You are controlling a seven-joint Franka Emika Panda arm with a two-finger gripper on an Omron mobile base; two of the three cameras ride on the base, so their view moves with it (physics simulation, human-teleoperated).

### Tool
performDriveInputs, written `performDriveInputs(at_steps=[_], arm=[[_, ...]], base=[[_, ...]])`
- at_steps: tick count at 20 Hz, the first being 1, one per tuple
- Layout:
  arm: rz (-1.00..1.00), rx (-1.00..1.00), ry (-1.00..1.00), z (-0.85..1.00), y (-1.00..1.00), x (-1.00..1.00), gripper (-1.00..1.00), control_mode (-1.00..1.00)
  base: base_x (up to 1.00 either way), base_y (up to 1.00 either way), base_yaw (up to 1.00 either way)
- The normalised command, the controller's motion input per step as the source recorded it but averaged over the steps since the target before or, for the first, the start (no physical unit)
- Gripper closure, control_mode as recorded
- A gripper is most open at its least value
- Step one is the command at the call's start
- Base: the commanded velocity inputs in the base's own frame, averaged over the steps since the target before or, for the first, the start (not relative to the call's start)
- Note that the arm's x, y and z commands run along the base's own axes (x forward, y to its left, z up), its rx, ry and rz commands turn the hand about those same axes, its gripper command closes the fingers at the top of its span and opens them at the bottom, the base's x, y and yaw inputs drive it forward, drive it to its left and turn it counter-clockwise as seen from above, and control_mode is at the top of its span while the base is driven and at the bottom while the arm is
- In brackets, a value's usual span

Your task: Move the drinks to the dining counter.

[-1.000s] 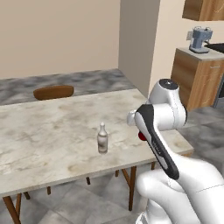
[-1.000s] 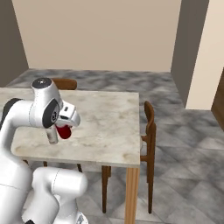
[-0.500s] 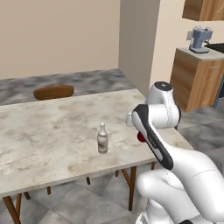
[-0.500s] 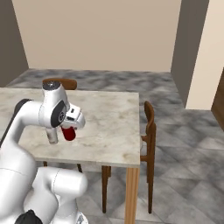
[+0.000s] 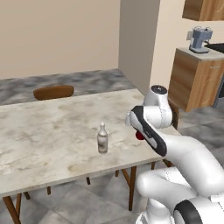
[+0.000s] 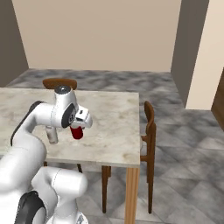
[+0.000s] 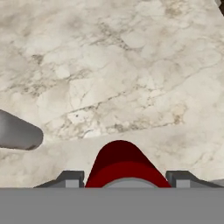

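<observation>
Gripper (image 7: 120,179) closed on the red can (image 7: 121,166): hand view shows the can sitting between the two finger tips, one tip each side, can pointing out over the table top. In right base view the can (image 6: 77,132) hangs under the white hand, above the marble, not resting on it; exact gap can't be judged. In left base view only a small bit of the can (image 5: 139,136) shows past the forearm.

Table (image 5: 48,127): big rectangular marble top, wooden legs. Arm reaches over its near edge, towards the corner by the right-hand chair (image 6: 148,127).

Slim bottle (image 5: 102,138): upright on the table, brownish body w/ pale neck, near the front edge, just left of the arm in left base view. In right base view the bottle (image 6: 53,134) is partly behind the arm, close beside the can. Hand view: grey rounded shape at left edge (image 7: 17,131), prob. the same bottle, can't confirm.

Second chair (image 5: 53,92) at far side of table, back rail visible above the top.

Wooden cabinet (image 5: 192,78) at right w/ grey appliance (image 5: 199,40) on top, well apart from table.
</observation>
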Motion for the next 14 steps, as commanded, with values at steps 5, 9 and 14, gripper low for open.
performDriveInputs(at_steps=[5, 9, 14], arm=[[0.00, 0.00, 0.04, -0.28, -0.05, 0.63, 1.00, -1.00], [0.00, 0.00, 0.02, -0.20, -0.03, 0.59, 1.00, -1.00], [0.00, 0.00, 0.06, -0.27, 0.00, 0.45, 1.00, -1.00]], base=[[0.00, 0.00, 0.00], [0.00, 0.00, 0.00], [0.00, 0.00, 0.00]])
